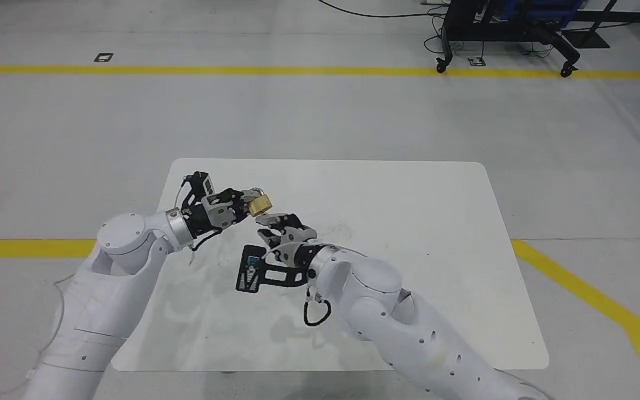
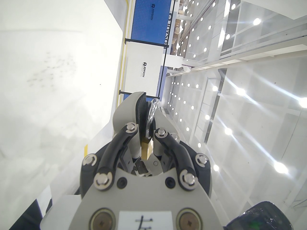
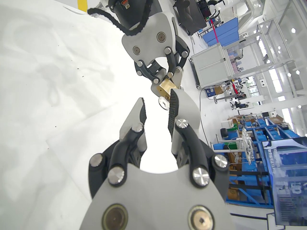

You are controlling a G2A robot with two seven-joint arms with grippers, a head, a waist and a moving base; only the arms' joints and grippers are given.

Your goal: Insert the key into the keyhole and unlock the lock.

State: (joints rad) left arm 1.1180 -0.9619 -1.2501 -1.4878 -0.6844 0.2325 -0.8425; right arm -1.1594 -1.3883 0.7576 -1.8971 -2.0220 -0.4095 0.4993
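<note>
We see the left gripper (image 1: 243, 204) clenched on the brass lock (image 1: 260, 203), held over the white table (image 1: 430, 220) toward 10 o'clock of its middle (the silver key (image 3: 163, 102) juts from the lock's end). In the top view the right gripper (image 3: 157, 105) sits at the lock's 5 o'clock, fingers released, with the key's head just beside one of them.
</note>
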